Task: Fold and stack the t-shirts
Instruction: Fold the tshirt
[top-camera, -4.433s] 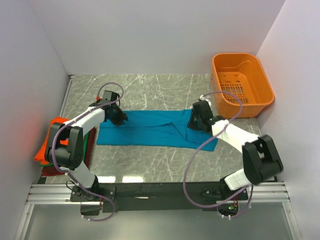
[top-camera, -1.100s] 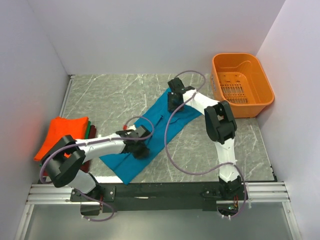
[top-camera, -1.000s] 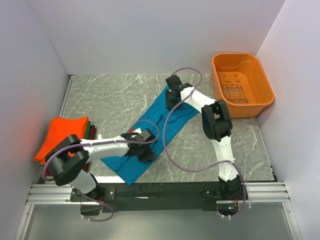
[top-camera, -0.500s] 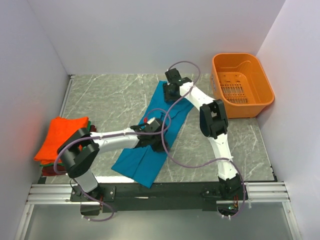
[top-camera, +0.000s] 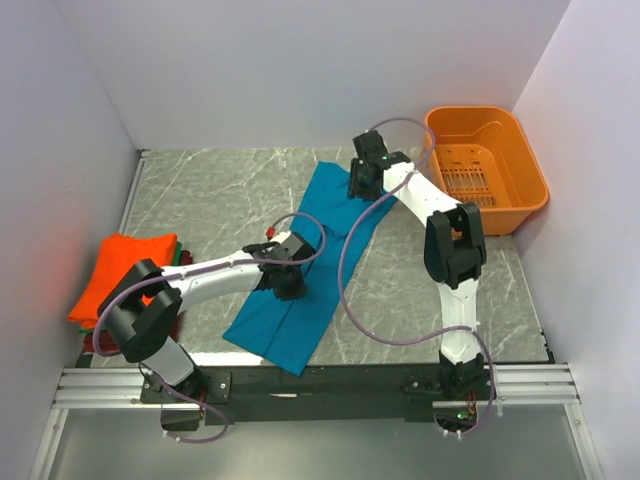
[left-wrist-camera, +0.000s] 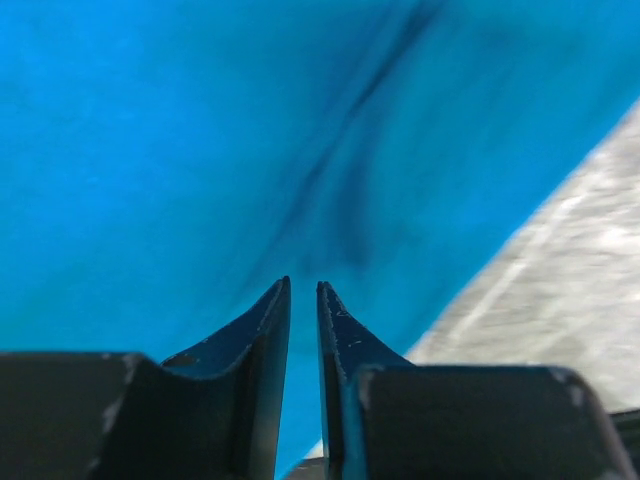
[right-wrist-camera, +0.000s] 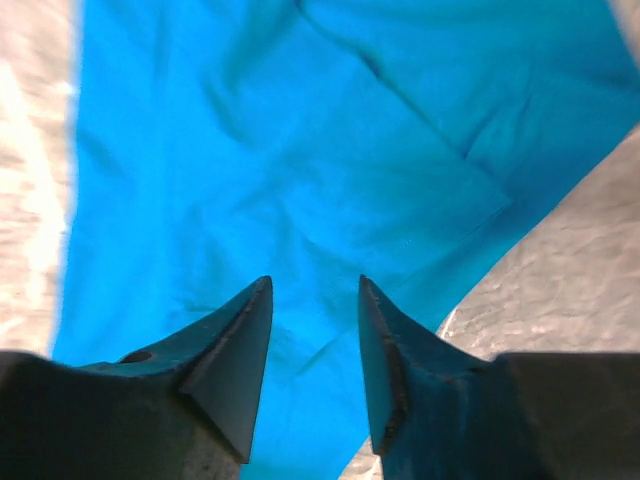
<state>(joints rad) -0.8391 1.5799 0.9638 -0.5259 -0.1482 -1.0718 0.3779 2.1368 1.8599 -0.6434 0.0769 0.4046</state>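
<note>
**Item 1, teal t-shirt**. Lies flat on the table as a long narrow strip. It runs on a slant from the far middle toward the near edge, with creases along its length.

**Item 2, stack of folded t-shirts**. At the left side, well apart from the teal one. Orange is on top, with green and dark red edges showing beneath.

**Item 3, my left gripper**. Low over the near half of the strip, close to its edge. The jaws are drawn to a thin slit. I cannot tell whether a ply of cloth is caught in it.

**Item 4, my right gripper**. At the far end of the strip, jaws parted with nothing between them and cloth directly below.

**Item 5, orange basket**. Far right, not part of the folding.

**Handling note.** By my judgement the lengthwise fold is made and the crosswise fold is due.
- I should take one end by both of its corners, going deep enough to catch every layer.
- I should lift only enough to clear the cloth.
- The end should go over the other end with the edges matched.
- I should let go only once it lies square.
- A grip on one layer alone would pull the strip open.
</note>
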